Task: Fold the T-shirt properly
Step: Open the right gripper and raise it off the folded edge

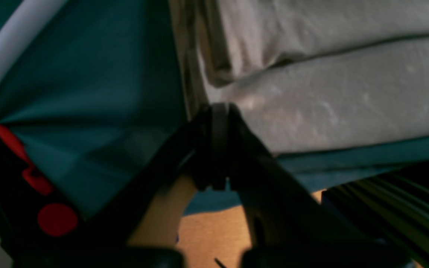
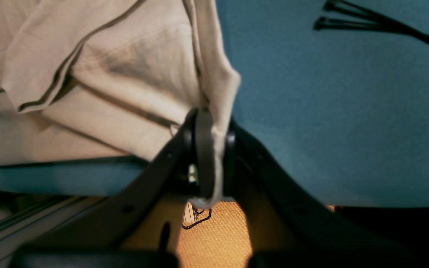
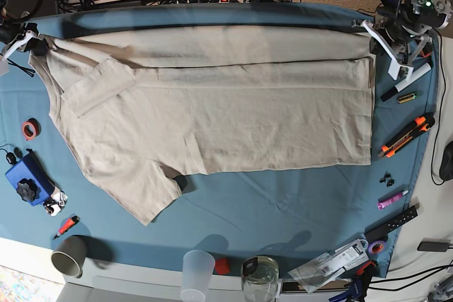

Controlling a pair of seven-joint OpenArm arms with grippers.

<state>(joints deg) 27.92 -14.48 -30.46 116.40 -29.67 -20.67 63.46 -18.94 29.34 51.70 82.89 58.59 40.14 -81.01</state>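
Both pincers are pressed together on cloth: the right gripper (image 2: pixel 210 149) pinches a fold of the T-shirt (image 3: pixel 212 114) at its shoulder end, about ten o'clock on the tablecloth (image 3: pixel 283 203), and the left gripper (image 1: pixel 220 145) seems to nip the hem corner at two o'clock. Between them the far edge is doubled toward six o'clock. To fold well, I judge both ends should travel level and taut so the crease stays straight. At the near left corner stands a grey cup (image 3: pixel 69 255), and at six o'clock a clear cup (image 3: pixel 197 271) and a glass jar (image 3: pixel 259 277); I cannot tell their contents.
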